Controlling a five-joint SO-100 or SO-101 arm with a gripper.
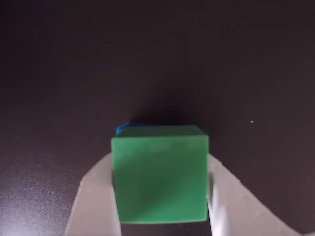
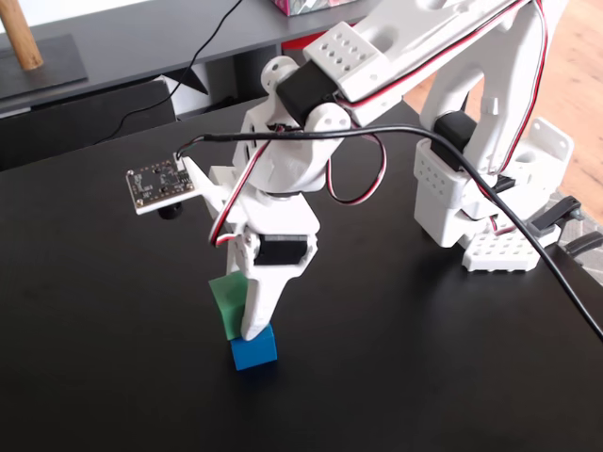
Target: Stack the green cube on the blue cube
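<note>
Worktop (image 2: pixel 113 311): a matte black surface is seen in both views; in the fixed view it fills most of the picture; in the wrist view it shows dark, with a faint sheen at the lower left and one pale speck at the right.
Room: beyond the worktop's far edge a grey shelf (image 2: pixel 141 42) is seen in the fixed view; a wooden post (image 2: pixel 19 36) stands on a dark plate at the upper left; a black cable (image 2: pixel 212 38) runs down over the shelf; wood floor (image 2: pixel 584 85) is seen at the right.
Arm: the white base (image 2: pixel 490 202) is set on the worktop at the right of the fixed view; a small circuit board (image 2: pixel 158 184) is carried beside the wrist.
Jaws (image 1: pixel 162 216): closed on the green cube, one white finger against each side.
Green cube (image 1: pixel 160 174): gripped between the jaws, above the blue cube; whether the two touch cannot be told; in the fixed view it sits slightly left of the blue one.
Blue cube (image 2: pixel 253 347): on the worktop beneath the jaws; in the wrist view only a corner is seen behind the green cube's upper left edge.
</note>
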